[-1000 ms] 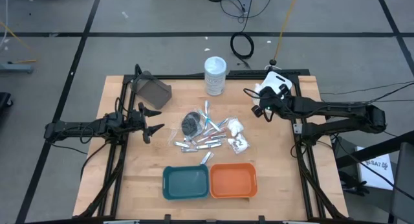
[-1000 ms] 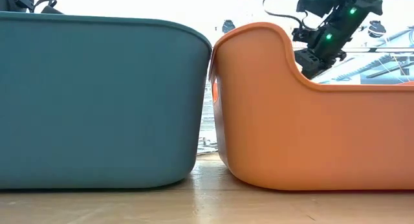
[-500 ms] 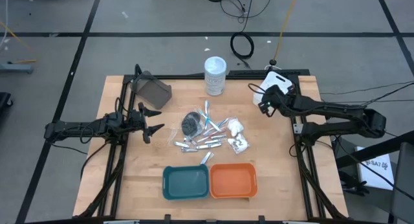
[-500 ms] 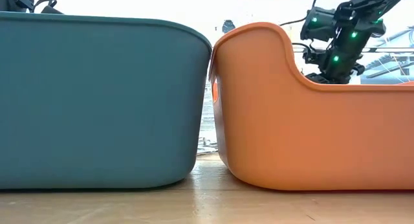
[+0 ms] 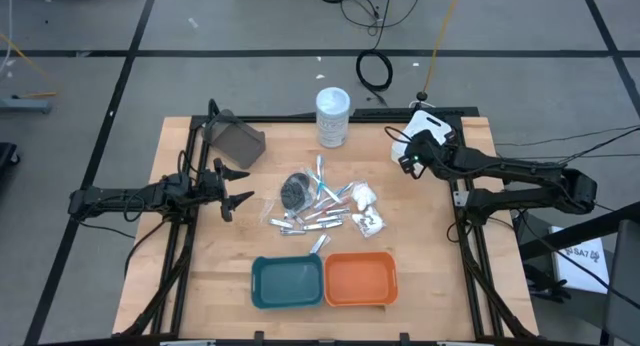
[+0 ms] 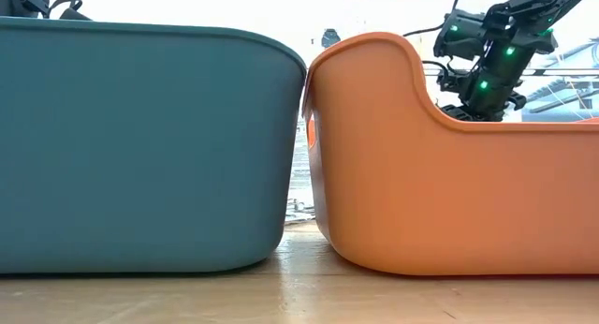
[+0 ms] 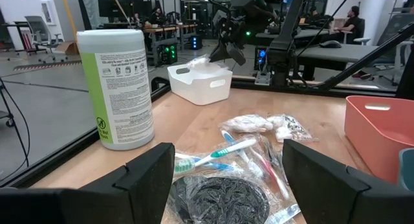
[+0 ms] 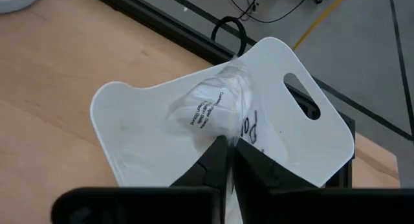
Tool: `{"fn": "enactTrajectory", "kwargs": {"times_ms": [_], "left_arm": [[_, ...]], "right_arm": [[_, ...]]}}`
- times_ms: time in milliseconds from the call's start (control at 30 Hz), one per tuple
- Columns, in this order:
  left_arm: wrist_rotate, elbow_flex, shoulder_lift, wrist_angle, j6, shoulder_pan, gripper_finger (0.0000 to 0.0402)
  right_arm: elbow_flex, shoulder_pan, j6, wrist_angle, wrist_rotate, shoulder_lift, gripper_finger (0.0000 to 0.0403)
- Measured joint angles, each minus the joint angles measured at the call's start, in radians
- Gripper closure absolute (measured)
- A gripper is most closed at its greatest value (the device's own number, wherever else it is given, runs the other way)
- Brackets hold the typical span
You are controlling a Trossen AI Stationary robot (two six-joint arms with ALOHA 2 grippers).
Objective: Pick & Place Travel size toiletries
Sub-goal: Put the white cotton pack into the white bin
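Tool on the right arm (image 8: 226, 149) hangs over the white bin (image 5: 432, 129) at about 1 o'clock on the desk (image 5: 200, 276), its fingers nearly together and pinching a clear wrapped packet with black print (image 8: 213, 107) just inside the bin's walls. In the right wrist view the two dark fingertips meet on the plastic, and the packet lies against the bin's inner wall below the slot handle.

Nearest the front edge, at 6 o'clock, the teal tray (image 5: 287, 281) and the orange tray (image 5: 360, 278) sit side by side, touching; in the low view they fill the frame, with the right arm's green-lit wrist showing beyond the orange rim.

At the desk's centre lies the pile of travel size toiletries (image 5: 325, 206): a dark round bundle (image 5: 295, 190) toward 10 o'clock of the pile, slim silver-white tubes (image 5: 305, 223) fanned beside it, white packets (image 5: 368, 218) toward 3 o'clock. The left wrist view shows wrapped toothbrushes (image 7: 223, 153) among them.

Left tool (image 5: 232, 187) waits at 9 o'clock, jaws wide and holding nothing, pointed at the pile.

Farther back, a grey box (image 5: 234, 140) sits at 11 o'clock and the tall white-lidded jar (image 5: 333, 115) stands upright at 12 o'clock.
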Motion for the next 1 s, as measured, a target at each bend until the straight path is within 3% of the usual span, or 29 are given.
{"fn": "enactTrajectory", "kwargs": {"times_ms": [400,600,767,1000], "left_arm": [[0.0,0.0,0.0,0.0,0.0,0.0,0.0121],[0.0,0.0,0.0,0.0,0.0,0.0,0.0121],[0.0,0.0,0.0,0.0,0.0,0.0,0.0121],[0.0,0.0,0.0,0.0,0.0,0.0,0.0121]], "right_arm": [[0.0,0.0,0.0,0.003,0.0,0.0,0.0328],[0.0,0.0,-0.023,0.09,-0.005,0.0,0.0307],[0.0,0.001,-0.078,0.217,-0.124,0.0,0.0299],[0.0,0.001,-0.101,0.349,-0.395,0.0,0.0298]]}}
